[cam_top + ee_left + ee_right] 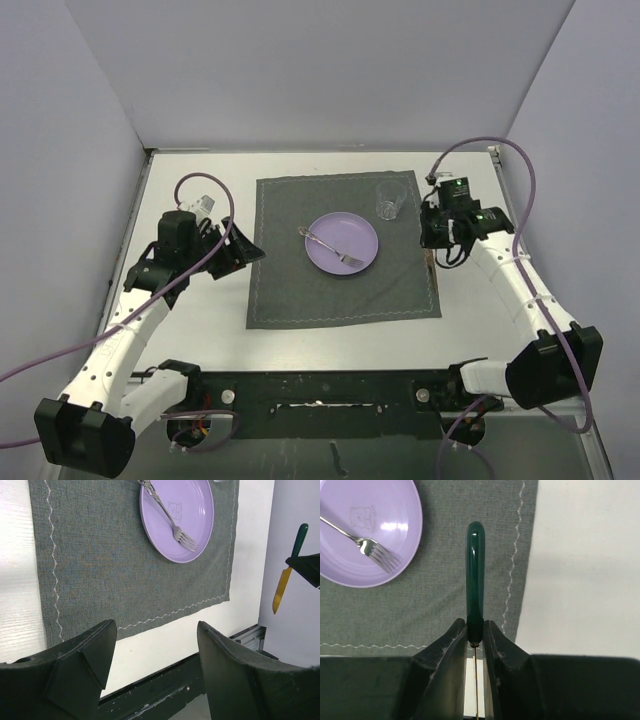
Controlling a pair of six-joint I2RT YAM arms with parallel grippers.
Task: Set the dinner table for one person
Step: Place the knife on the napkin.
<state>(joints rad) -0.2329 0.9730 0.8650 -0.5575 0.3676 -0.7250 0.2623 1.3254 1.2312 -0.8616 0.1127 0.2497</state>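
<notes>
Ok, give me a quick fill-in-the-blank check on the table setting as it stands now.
1. The fork lies on the ____ plate.
2. The right gripper is shut on a knife with a ____ handle.
3. The left gripper is ____ and holds nothing.
4. The glass stands at the far ____ corner of the placemat.

Missing words: purple; green; open; right.

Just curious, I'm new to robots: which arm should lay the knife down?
Right: the right gripper grips the knife above the placemat, beside the plate; the left gripper hangs open, empty.
</notes>
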